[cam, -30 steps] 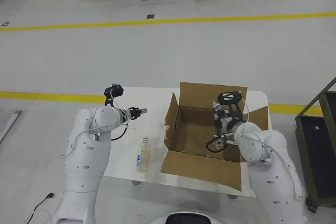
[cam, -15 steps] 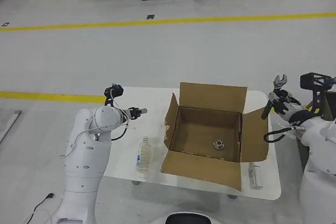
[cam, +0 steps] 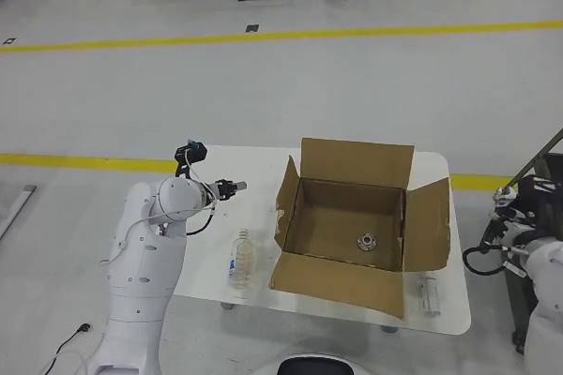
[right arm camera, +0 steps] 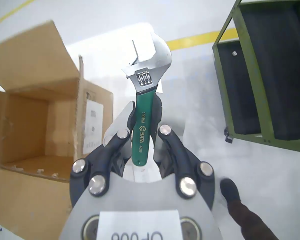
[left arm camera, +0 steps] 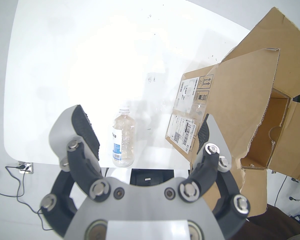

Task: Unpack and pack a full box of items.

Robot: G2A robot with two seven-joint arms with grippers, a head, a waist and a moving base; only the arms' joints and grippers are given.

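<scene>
Compared with one second ago, the right gripper (cam: 504, 202) has come out of the box (cam: 357, 161) and swung past the right edge of the table (cam: 263, 173). The left gripper (cam: 235, 187) has not moved.

From the top view, the box stands open on the table with one small round metal part (cam: 365, 242) on its floor. A bottle (cam: 241, 258) lies on the table at the left of the box. A small clear item (cam: 429, 293) lies on the narrow strip at the right of it. The right gripper hangs off the table, well apart from the box, so the table lies toward the robot's left from it.

From the left wrist view, the left gripper is wide open and holds nothing. The bottle lies on the table beyond its fingers, cap pointing away from the wrist, near the box wall.

From the right wrist view, the right gripper is closed on the green handle of the wrench (right arm camera: 145, 83). The long axis of the wrench runs straight out along the fingers, with the steel head away from the wrist. The box is at one side and a green cart (right arm camera: 250, 81) at the other. I judge that unpacking is in progress. The wrench must probably travel back toward the free strip beside the box and be laid flat there.
</scene>
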